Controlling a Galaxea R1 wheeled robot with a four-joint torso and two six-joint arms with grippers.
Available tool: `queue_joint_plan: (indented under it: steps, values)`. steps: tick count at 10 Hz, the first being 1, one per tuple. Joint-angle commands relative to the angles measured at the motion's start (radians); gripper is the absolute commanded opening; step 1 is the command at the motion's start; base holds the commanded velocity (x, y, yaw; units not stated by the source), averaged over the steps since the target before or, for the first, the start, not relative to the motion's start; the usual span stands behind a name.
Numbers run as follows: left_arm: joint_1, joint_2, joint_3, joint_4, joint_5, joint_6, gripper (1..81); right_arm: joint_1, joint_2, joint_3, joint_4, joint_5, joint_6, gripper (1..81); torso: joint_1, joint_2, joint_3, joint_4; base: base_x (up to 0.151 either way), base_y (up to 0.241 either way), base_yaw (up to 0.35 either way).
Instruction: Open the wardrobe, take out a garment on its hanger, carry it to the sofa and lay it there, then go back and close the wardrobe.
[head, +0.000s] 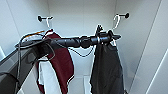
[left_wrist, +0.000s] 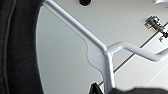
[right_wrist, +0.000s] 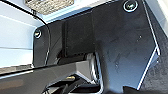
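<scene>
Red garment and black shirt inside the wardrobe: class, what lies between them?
In the head view, the robot's left arm and a looping cable cross between the red garment and black shirt; behind is bare white wardrobe wall.

My head camera looks straight into the open wardrobe (head: 82, 15) from close range, level with the black shirt (head: 107, 67) near its right wall. My left wrist camera sits very close beneath the white hanger (left_wrist: 100, 50), facing up along the wardrobe's inner panel; both views share hanger and shirt. My right wrist camera faces the robot's own dark plate, pale floor beyond.
</scene>
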Motion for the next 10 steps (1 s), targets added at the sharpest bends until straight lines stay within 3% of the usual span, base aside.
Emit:
queue_joint_plan:
  steps: [1,3,10]
  values:
    - [-0.173,-0.002,0.014,0.03,-0.04,0.016,1.0,0.042,0.007,0.009,-0.008,-0.042,-0.002,81.1,0.0,0.0,0.0,0.0,0.0,0.0,0.0]
    - [-0.156,-0.001,0.043,0.032,-0.043,0.018,1.0,0.042,0.007,0.009,-0.01,-0.042,-0.002,81.1,0.0,0.0,0.0,0.0,0.0,0.0,0.0]
    - [-0.129,0.006,0.103,0.032,-0.046,0.018,1.0,0.043,0.007,0.009,-0.01,-0.042,-0.004,81.1,-0.001,0.0,0.001,0.0,-0.083,0.0,0.0]
